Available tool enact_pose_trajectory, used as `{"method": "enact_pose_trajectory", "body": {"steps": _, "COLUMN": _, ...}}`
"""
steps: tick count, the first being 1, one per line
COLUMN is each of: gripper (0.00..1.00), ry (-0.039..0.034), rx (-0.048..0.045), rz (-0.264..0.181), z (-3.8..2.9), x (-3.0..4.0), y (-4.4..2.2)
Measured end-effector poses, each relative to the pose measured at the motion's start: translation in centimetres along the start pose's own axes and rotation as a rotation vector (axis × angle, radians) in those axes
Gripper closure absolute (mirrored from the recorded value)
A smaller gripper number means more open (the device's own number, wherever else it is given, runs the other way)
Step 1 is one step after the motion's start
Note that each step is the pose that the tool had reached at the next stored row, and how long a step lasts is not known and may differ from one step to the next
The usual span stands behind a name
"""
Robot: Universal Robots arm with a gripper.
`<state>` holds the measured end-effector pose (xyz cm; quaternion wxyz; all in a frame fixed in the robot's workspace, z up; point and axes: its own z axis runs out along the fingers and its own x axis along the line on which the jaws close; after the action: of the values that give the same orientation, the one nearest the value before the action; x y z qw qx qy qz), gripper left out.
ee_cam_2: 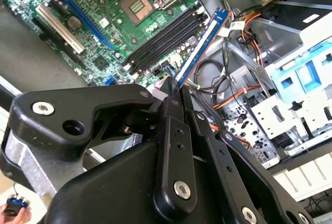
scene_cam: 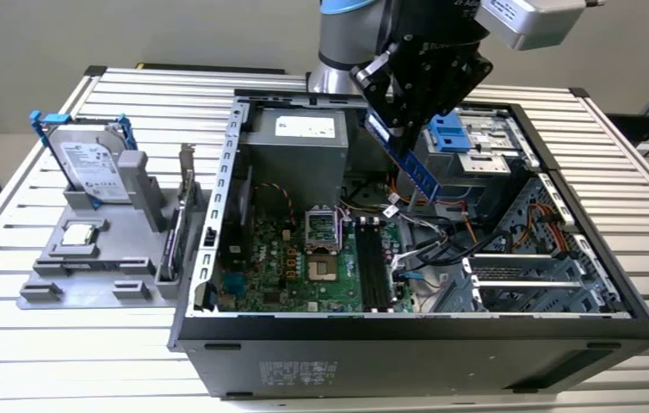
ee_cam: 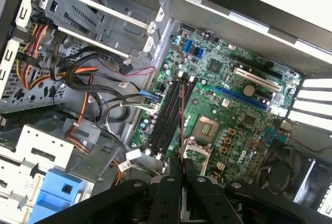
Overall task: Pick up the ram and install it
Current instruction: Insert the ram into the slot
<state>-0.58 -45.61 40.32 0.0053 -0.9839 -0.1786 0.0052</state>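
Observation:
My gripper (scene_cam: 400, 119) hangs over the open computer case, shut on the ram (scene_cam: 417, 165). The ram is a long blue-green stick held near its middle, slanting down toward the motherboard (scene_cam: 290, 258). In the second wrist view the ram (ee_cam_2: 201, 45) juts out from between the black fingers (ee_cam_2: 174, 130), its far end over the cables beside the black memory slots (ee_cam_2: 165, 38). In the first wrist view I see the ram (ee_cam: 182, 125) edge-on, roughly in line with the slots (ee_cam: 167, 114) and well above them. In the exterior view the slots (scene_cam: 371, 268) lie below and nearer the front of the case.
Loose orange, black and white cables (scene_cam: 445, 245) lie beside the slots. A blue drive caddy (scene_cam: 454, 133) and a drive cage (scene_cam: 531, 275) fill the case's exterior-view right. A power supply (scene_cam: 296, 142) sits at the back. A grey fixture (scene_cam: 83, 275) outside holds a hard drive (scene_cam: 89, 168) and a card (scene_cam: 176, 237).

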Motion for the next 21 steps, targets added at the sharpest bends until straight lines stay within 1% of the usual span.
{"method": "enact_pose_trajectory", "body": {"steps": 21, "gripper": 1.0, "ry": 0.0011, "rx": 0.0007, "rz": 0.099, "z": -0.01, "x": 0.0, "y": 0.0}}
